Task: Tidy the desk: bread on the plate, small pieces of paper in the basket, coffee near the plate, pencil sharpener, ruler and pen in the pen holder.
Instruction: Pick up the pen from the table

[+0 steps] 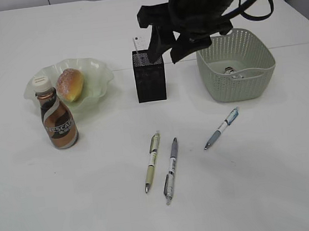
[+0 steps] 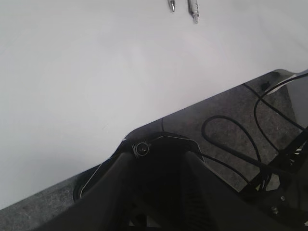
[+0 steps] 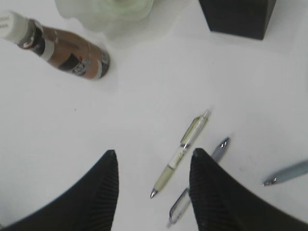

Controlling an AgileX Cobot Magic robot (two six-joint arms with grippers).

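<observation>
Pens step: right end effector (image 3: 151,168) open, empty, over the green pen (image 3: 180,153) lying on the desk (image 1: 273,180) before the pen holder (image 1: 149,75); needs lowering and closing.

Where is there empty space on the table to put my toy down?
Bare table lies in front of the coffee bottle, left of the three pens. Crowded: plate, pen holder and basket form a row behind.
</observation>
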